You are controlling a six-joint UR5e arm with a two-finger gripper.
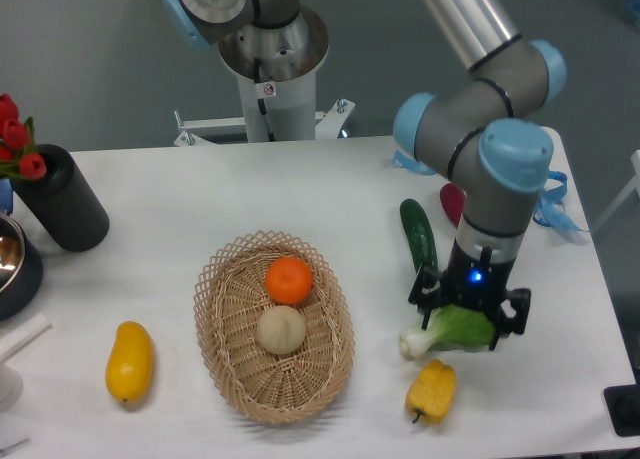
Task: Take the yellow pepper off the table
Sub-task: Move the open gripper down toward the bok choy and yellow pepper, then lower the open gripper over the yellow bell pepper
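The yellow pepper (432,391) lies on the white table (250,189) near its front edge, right of the basket. It is blocky and lobed, with its stem end toward the front. My gripper (468,317) points down at a slant just behind and to the right of the pepper, over a green leafy vegetable with a white stalk (447,331). The gripper's fingers are wide open, but I cannot tell whether they are touching the leafy vegetable. The pepper lies apart from the gripper.
A wicker basket (225,329) holds an orange (289,279) and a pale bun (281,330). A dark cucumber (418,234) lies behind the gripper. A smooth yellow oval fruit (130,361) is at front left. A black vase (62,201) and a dark bowl (12,264) stand at the left edge.
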